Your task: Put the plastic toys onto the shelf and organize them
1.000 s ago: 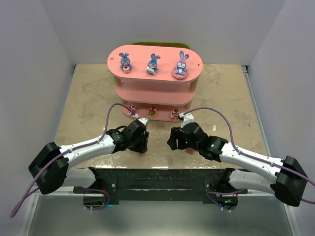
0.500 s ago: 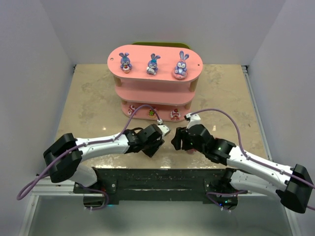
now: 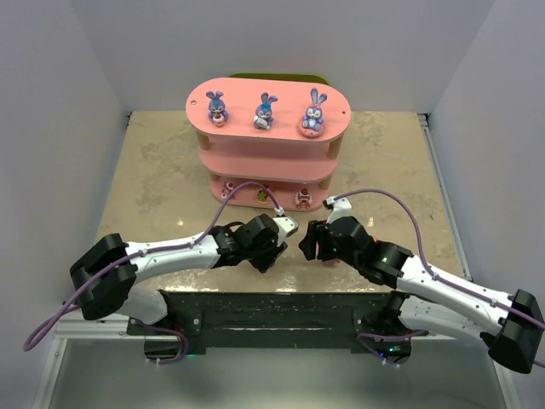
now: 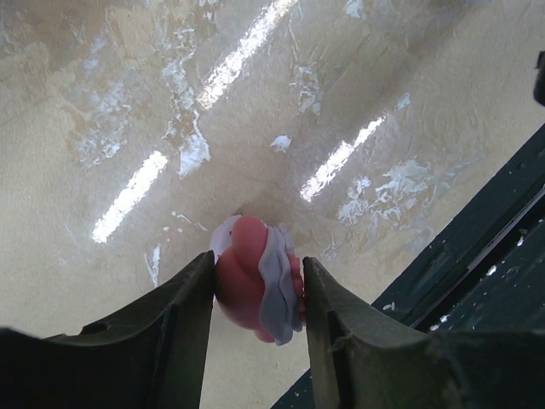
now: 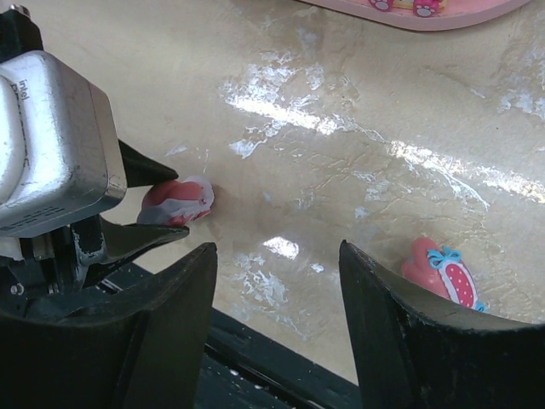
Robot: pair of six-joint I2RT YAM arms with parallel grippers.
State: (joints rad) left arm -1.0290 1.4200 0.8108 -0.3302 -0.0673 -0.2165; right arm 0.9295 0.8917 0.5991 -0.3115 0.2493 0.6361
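Pink shelf [image 3: 241,98] at the counter's [image 3: 157,170] far side: three bunnies [image 3: 265,112] on its top board, small figures [image 3: 263,194] on the lowest. Left wrist: left jaws, in front of the shelf, clamped on a red-pink figure [image 4: 247,277]. Right wrist: right jaws apart, holding nothing; bow-topped pink figure [image 5: 441,274] lies on the counter before the shelf.
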